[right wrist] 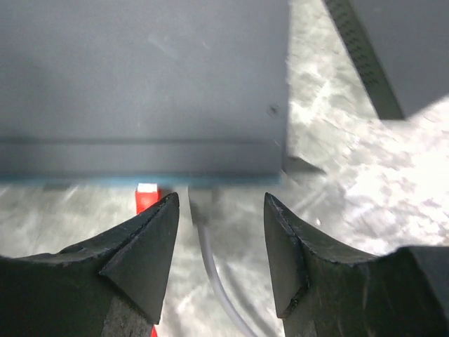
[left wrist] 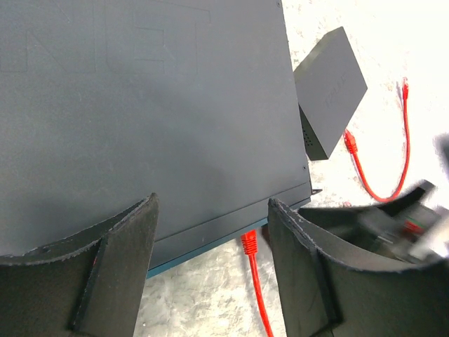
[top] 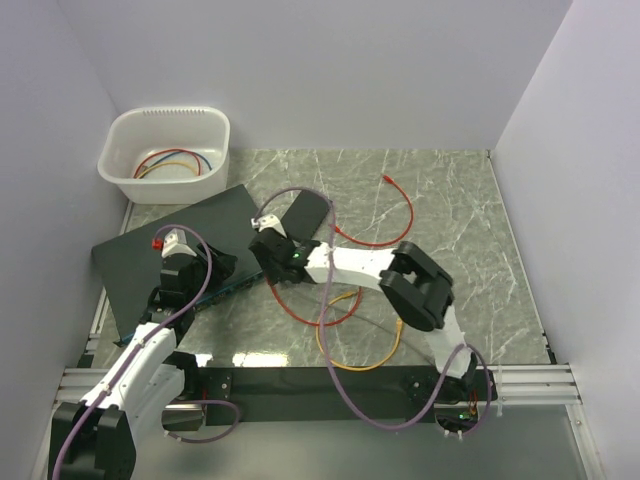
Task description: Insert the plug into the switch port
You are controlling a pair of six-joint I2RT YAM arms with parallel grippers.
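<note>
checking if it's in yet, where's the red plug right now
Left wrist view: the plug is butted against the switch at its teal front edge, low centre. Right wrist view shows it just left of the grey cable.

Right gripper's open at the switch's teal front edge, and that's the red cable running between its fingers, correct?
Not quite. The right gripper is open at the teal front edge of the switch, but the cable running between its fingers is the grey cable; the red plug sits outside them, beside one finger. The right wrist view shows it.
</note>
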